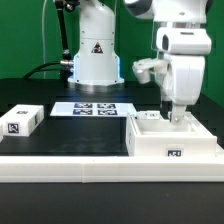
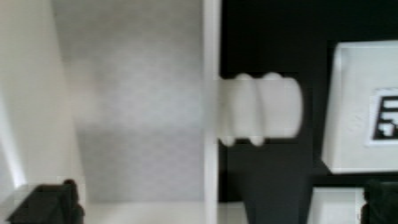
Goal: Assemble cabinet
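Claw (image 1: 178,119) wide, 2 fingers (image 2: 45,205) straddling cabinet (image 1: 155,145) panel beneath; knob (image 2: 263,108) between them, presumably lining up a grasp

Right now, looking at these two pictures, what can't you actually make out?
- Exterior view: the tips of the gripper, hidden behind the cabinet wall.
- Wrist view: the marker tag, cut off by the picture's edge.
- Wrist view: the knob, too blurred for detail.

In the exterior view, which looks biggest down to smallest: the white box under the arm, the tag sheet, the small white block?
Largest: cabinet box.
Then marker board and small white block: board wider, block taller, too close to rank.
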Controlling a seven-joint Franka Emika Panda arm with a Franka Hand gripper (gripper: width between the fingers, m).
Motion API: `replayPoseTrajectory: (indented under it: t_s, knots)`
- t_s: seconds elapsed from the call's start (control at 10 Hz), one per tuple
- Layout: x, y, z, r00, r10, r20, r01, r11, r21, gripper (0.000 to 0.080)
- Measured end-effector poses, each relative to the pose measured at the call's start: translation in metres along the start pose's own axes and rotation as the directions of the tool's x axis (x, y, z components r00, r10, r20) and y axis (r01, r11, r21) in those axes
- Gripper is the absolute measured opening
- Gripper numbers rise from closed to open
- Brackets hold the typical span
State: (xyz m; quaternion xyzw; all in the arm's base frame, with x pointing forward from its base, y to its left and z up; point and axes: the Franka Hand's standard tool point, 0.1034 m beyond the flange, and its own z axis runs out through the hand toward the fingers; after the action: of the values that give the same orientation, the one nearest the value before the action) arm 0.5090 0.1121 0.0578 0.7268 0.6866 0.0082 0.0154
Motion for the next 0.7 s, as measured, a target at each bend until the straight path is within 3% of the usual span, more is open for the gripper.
replayPoseTrajectory:
  t_s: [0.3, 0.4, 0.6, 0.7]
  knots:
    - [0.018, -0.029, -0.028, 0.999, 0.046, -0.002, -0.046, 0.999, -0.016, 0.0797]
    - [0.024, -0.038, -0.031, 0.999, 0.036, -0.015, -0.037, 0.999, -0.033, 0.0797]
    - [0.041, -0.071, -0.022, 0.998, 0.057, -0.038, -0.058, 0.998, -0.029, 0.0797]
    - [0.05, -0.079, -0.019, 0.997, 0.066, -0.049, -0.067, 0.997, -0.029, 0.0797]
